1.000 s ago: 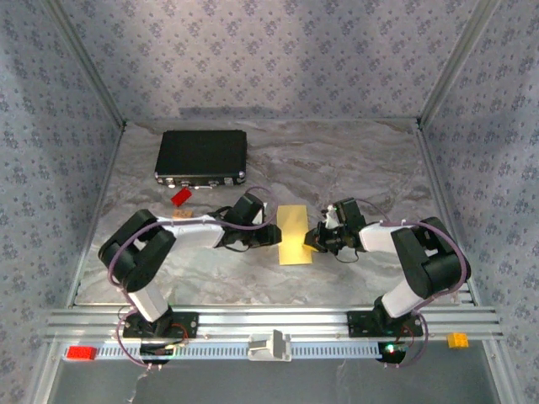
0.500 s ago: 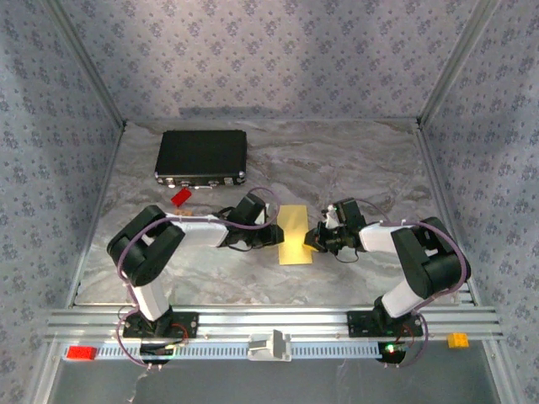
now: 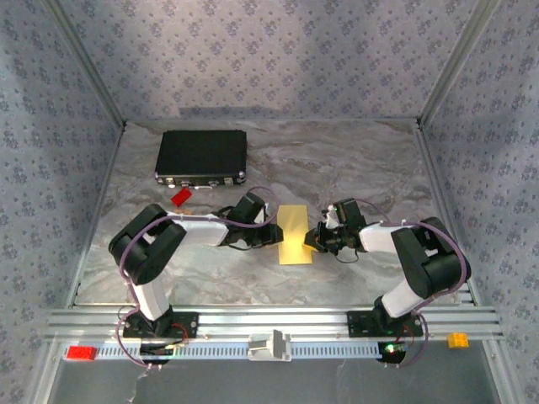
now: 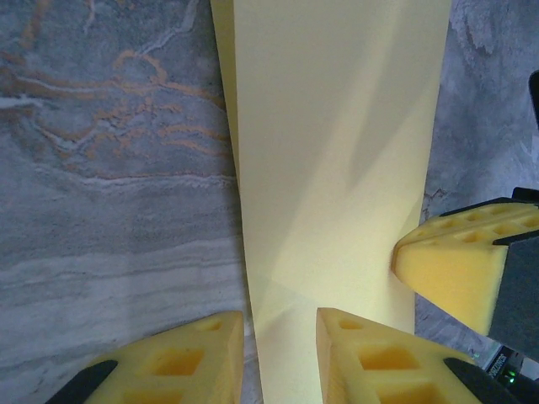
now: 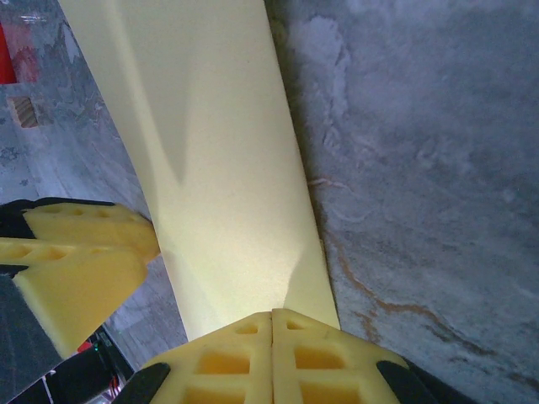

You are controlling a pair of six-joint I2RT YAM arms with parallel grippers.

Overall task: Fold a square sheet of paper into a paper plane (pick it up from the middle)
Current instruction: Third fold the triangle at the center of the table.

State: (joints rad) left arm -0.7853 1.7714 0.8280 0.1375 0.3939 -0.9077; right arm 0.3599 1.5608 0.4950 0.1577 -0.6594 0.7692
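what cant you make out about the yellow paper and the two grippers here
Right wrist view: whether the shut right gripper pinches the thin pale-yellow sheet of paper; its pads cover the sheet's near edge.
Left wrist view: the sheet's far and near ends, cut off by top and bottom edges; the left gripper stands open.
Top view: creases and layers, too small.

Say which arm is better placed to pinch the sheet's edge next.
Left, likely: left gripper is open, straddling a long edge of the sheet; right gripper is shut at the other long edge.
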